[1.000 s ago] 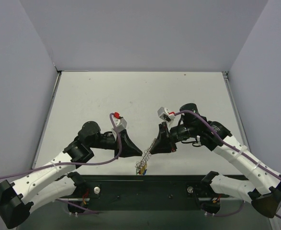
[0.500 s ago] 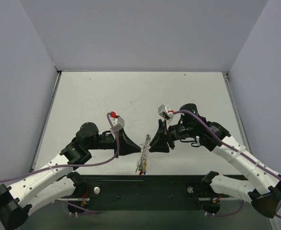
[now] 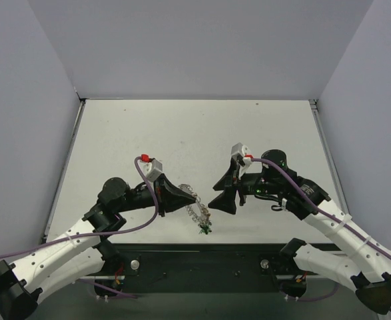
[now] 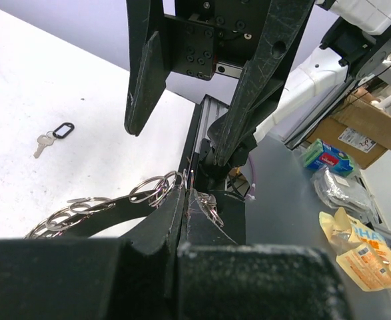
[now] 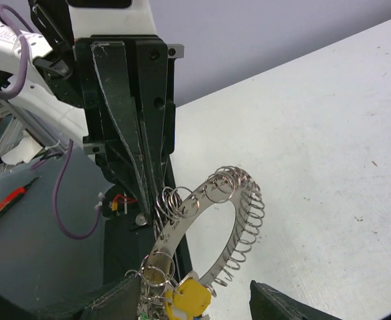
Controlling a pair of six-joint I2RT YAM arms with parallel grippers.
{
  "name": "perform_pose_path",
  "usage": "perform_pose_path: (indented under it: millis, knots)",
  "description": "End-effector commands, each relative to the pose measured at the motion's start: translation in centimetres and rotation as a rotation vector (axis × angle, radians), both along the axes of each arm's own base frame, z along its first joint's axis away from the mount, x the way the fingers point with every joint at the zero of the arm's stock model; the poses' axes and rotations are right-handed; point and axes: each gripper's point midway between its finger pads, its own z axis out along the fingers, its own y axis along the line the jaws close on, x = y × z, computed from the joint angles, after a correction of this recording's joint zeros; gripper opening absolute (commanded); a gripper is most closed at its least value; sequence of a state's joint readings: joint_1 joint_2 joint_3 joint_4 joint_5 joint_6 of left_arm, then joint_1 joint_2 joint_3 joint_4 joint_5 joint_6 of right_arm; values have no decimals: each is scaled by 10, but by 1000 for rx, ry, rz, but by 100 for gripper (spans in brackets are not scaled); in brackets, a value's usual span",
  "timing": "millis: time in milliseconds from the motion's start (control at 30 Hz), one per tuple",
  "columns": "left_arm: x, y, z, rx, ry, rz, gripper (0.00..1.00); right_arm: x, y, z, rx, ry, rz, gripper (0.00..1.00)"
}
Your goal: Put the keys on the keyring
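Keyring (image 5: 230,187): a silvery flat band with wire coils scalloping along it, hanging over the front part of the white table (image 3: 182,133). Keys (image 5: 190,297) are bunching at its low end, with one yellow plastic head showing. Left gripper (image 3: 184,198) is pinching the ring's upper end, fingers clamped tight on it. Right gripper (image 3: 215,196) is sitting just beside the ring, facing it, jaws spread wide and touching nothing. Silvery key (image 4: 52,135) with a black-rimmed tag is lying alone on the table, well apart.

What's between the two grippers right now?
The keyring, pinched in the left gripper, hangs in the gap before the open right gripper, keys dangling at its lower end; the top view shows it.
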State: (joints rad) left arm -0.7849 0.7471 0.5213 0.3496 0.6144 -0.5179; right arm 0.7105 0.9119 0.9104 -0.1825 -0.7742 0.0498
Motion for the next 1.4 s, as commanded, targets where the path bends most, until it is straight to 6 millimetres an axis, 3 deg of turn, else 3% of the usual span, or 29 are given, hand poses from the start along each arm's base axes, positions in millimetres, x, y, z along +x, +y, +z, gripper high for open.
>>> perform_pose_path:
  millis: [0, 200, 367, 733, 1067, 1367]
  knots:
    - [0, 0, 43, -143, -87, 3, 0, 6, 5, 18, 72, -49, -6, 66]
    - [0, -4, 42, -126, -91, -19, 0, -1, 13, 33, 126, -59, 65, 67]
    - [4, -6, 39, -97, -90, -12, 0, -4, 19, 35, 142, -31, 106, 66]
    - [48, 9, 19, 68, -39, 261, 0, 70, -12, 11, 69, 7, -346, 68]
    - [71, 23, 0, 155, 15, 412, 0, 107, -44, -24, 47, 197, -566, 72]
    - [72, 24, -3, 177, 1, 418, 0, 124, -73, -49, -59, 227, -768, 74]
